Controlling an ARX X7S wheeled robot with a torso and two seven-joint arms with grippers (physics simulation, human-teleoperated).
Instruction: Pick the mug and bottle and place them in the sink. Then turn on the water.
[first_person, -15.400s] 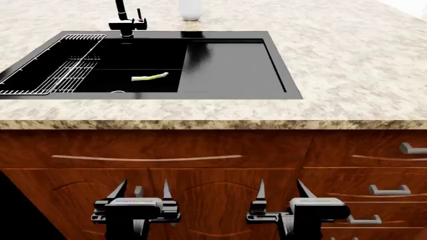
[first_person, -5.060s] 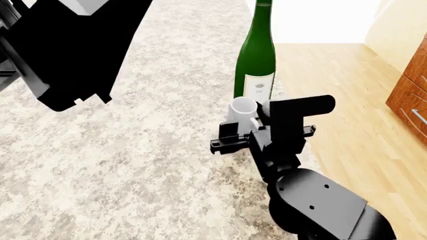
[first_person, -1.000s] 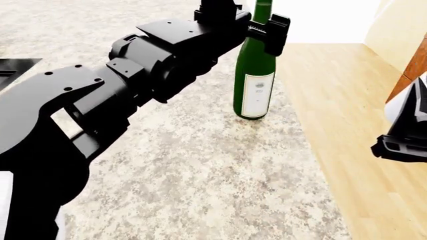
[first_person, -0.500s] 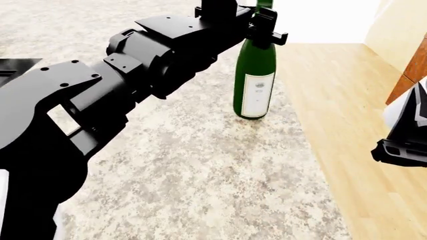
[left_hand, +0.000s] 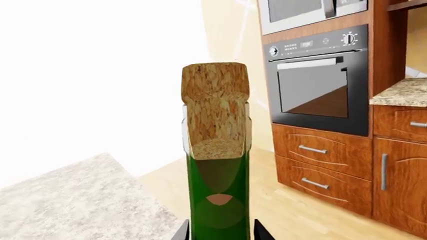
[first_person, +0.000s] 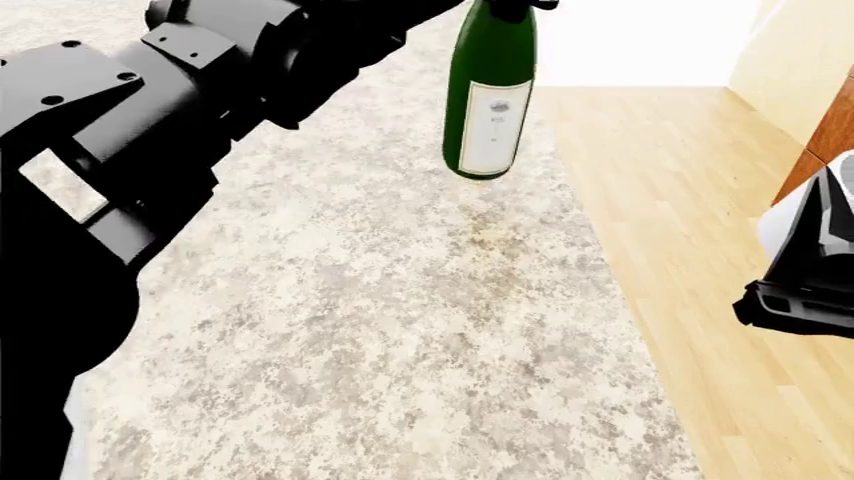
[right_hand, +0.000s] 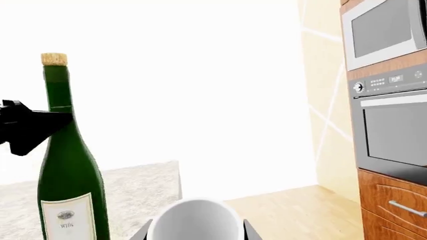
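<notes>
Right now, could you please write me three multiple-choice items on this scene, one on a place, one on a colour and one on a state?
1. Where does the left gripper hold the bottle?
A. at its neck
B. at its base
C. on its label

2. What colour is the bottle's glass?
A. clear
B. dark green
C. brown

3. How does the bottle stand to the countertop?
A. lying on its side
B. standing on it
C. lifted clear of it

Answers:
1. A: the left wrist view shows the fingertips on either side of the neck below the cork.
2. B: the glass is dark green in all three views.
3. C: in the head view the bottle's base hangs above the countertop, tilted slightly, while the mug sits in the right gripper.
</notes>
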